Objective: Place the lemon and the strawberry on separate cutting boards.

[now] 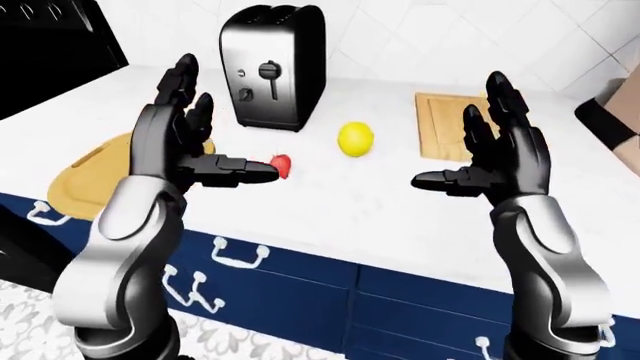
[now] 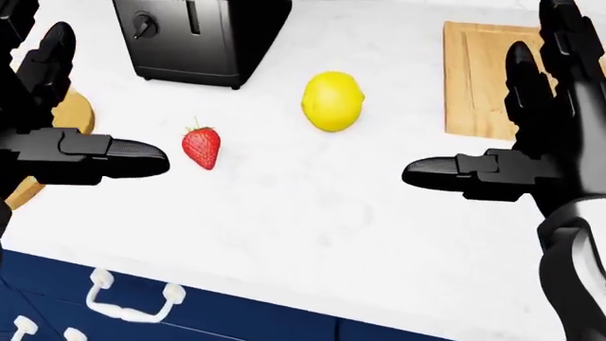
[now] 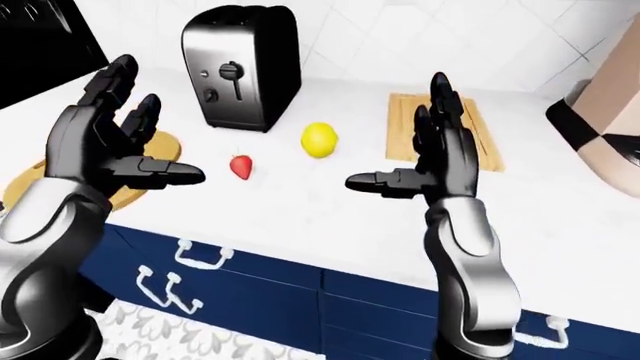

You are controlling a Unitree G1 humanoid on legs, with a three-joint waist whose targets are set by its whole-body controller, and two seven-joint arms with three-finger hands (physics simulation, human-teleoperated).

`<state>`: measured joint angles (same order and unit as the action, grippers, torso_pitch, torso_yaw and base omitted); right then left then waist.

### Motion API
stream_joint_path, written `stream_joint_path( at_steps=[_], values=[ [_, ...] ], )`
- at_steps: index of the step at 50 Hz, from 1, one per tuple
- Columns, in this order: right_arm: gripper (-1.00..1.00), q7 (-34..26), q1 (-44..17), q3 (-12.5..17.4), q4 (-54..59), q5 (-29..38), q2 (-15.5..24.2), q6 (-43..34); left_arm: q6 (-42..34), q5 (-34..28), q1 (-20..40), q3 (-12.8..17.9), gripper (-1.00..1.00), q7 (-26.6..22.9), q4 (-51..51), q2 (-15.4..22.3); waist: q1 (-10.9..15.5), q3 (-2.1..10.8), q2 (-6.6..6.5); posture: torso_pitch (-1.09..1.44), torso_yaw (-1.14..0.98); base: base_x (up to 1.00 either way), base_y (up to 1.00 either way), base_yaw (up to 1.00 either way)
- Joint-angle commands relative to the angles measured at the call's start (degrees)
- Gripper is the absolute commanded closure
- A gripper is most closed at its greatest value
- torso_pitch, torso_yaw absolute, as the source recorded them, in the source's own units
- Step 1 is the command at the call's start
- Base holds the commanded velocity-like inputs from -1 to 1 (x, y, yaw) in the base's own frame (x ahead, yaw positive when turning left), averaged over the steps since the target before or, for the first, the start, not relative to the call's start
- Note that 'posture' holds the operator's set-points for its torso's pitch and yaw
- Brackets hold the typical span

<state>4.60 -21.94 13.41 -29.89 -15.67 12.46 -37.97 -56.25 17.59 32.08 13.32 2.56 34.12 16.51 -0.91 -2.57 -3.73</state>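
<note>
A yellow lemon [image 2: 332, 101] and a red strawberry [image 2: 201, 147] lie on the white counter [image 2: 312, 213], a little apart. A rectangular wooden cutting board [image 2: 478, 78] lies at the right. A round wooden cutting board [image 3: 95, 176] lies at the left, partly behind my left hand. My left hand [image 2: 71, 121] is open and empty, its thumb pointing toward the strawberry. My right hand [image 2: 516, 135] is open and empty, held above the counter to the right of the lemon, partly over the rectangular board.
A black and silver toaster [image 1: 272, 66] stands above the strawberry. A dark stove area [image 1: 50, 52] is at the far left. A tan appliance [image 3: 605, 112] stands at the far right. Blue cabinet fronts with white handles [image 2: 133, 302] lie below the counter edge.
</note>
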Motion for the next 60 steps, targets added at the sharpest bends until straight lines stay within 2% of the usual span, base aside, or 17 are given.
stream_joint_path(
  at_steps=[1,2,4,6,8,10,12,13,15,17,22,26,31,39,45,54,60],
  values=[
    [-1.00,-0.04,-1.38,-0.32,-1.79,-0.15,0.14,1.15,1.67,-0.39,0.77,0.96,-1.00,0.22,0.67,0.63,0.17,1.40,-1.43,0.00,0.00,0.36,0.00,0.00],
    [-1.00,-0.10,-1.38,-0.36,-1.56,-0.07,0.11,1.41,1.89,-0.38,0.61,0.99,-1.00,0.14,0.58,0.64,0.70,1.39,-0.58,0.00,0.00,0.36,0.00,0.00],
    [-1.00,-0.30,-1.14,-0.33,-1.60,-0.23,-0.06,1.81,2.20,-0.37,0.25,0.93,-1.00,0.09,0.61,0.59,0.73,0.63,-0.73,0.00,0.00,0.36,0.00,0.00],
    [-1.00,-0.19,-1.19,-0.34,-2.11,-0.48,-0.13,1.41,2.36,-0.32,0.24,1.06,-1.00,0.02,0.44,0.67,1.17,0.59,0.15,0.00,0.00,0.23,0.00,0.00],
    [-1.00,-0.08,-1.42,-0.27,-2.11,-0.60,-0.10,1.38,2.13,-0.15,0.17,1.16,-1.00,0.08,0.80,0.70,0.81,1.11,1.24,0.00,0.00,0.00,0.00,0.00],
    [-1.00,-0.04,-1.43,-0.33,-2.30,-0.77,-0.08,1.26,1.85,0.00,0.31,1.15,-1.00,0.15,1.03,0.75,1.06,0.36,2.87,0.00,0.00,0.00,0.00,0.00],
    [-1.00,-0.05,-1.55,-0.46,-2.14,-0.70,-0.02,1.30,1.98,0.02,0.49,1.19,-1.00,0.11,0.74,0.89,1.19,0.76,6.00,0.00,0.00,0.00,0.00,0.00],
    [-1.00,0.12,-1.68,-0.53,-2.51,-0.77,-0.01,0.81,2.11,0.05,0.42,1.25,-1.00,0.06,0.69,0.92,1.50,0.84,4.55,0.00,0.00,0.00,0.00,0.00],
    [-1.00,0.04,-1.91,-0.77,-2.21,-0.60,-0.04,0.93,1.15,0.46,0.29,1.49,-1.00,0.23,1.94,0.96,1.13,1.54,4.57,0.00,0.00,0.00,0.00,0.00],
    [-1.00,0.06,-2.19,-0.88,-2.27,-0.55,-0.07,0.78,0.25,0.95,0.45,1.64,-1.00,0.40,2.96,1.09,1.06,1.40,4.70,0.00,0.00,0.00,0.00,0.00],
    [-1.00,0.43,-3.05,-0.60,-3.07,-0.77,0.28,-0.51,-0.83,1.66,0.59,2.21,-1.00,0.66,3.99,1.47,0.50,1.88,3.46,0.00,0.00,0.00,0.00,0.00],
    [-1.00,1.28,-5.62,-1.11,-4.86,-0.43,1.35,-4.50,-1.59,2.39,0.77,2.42,-1.00,1.12,4.89,1.68,0.67,1.72,3.20,0.00,0.00,0.00,0.00,0.00],
    [-1.00,1.40,-9.54,-3.33,-5.96,2.41,1.80,-10.23,-2.10,2.97,0.36,2.38,-1.00,1.42,5.95,1.62,0.97,1.38,3.31,0.00,0.00,0.00,0.00,0.00],
    [-1.00,-0.60,-18.48,-7.58,0.48,8.72,0.65,-15.43,-1.82,3.35,-0.02,2.17,-1.00,1.54,6.00,1.69,1.45,1.12,3.53,0.00,0.00,0.00,0.00,0.00],
    [-1.00,-3.64,-23.54,-11.16,9.89,16.43,-1.62,-13.99,-1.14,2.98,0.28,2.14,-1.00,1.13,5.01,1.78,1.76,1.21,3.44,0.00,0.00,0.00,0.00,0.00],
    [-1.00,-6.94,-26.38,-13.30,20.73,25.91,-5.43,-7.35,-0.33,3.36,-0.18,2.98,-1.00,0.93,4.61,2.29,1.66,1.64,2.64,0.00,0.00,0.00,0.00,0.00],
    [-1.00,-8.19,-27.98,-13.72,26.11,29.79,-7.61,-3.71,-0.53,3.63,-0.27,2.98,-1.00,1.23,4.91,2.31,1.23,1.95,2.04,0.00,0.00,0.00,0.00,0.00]
  ],
)
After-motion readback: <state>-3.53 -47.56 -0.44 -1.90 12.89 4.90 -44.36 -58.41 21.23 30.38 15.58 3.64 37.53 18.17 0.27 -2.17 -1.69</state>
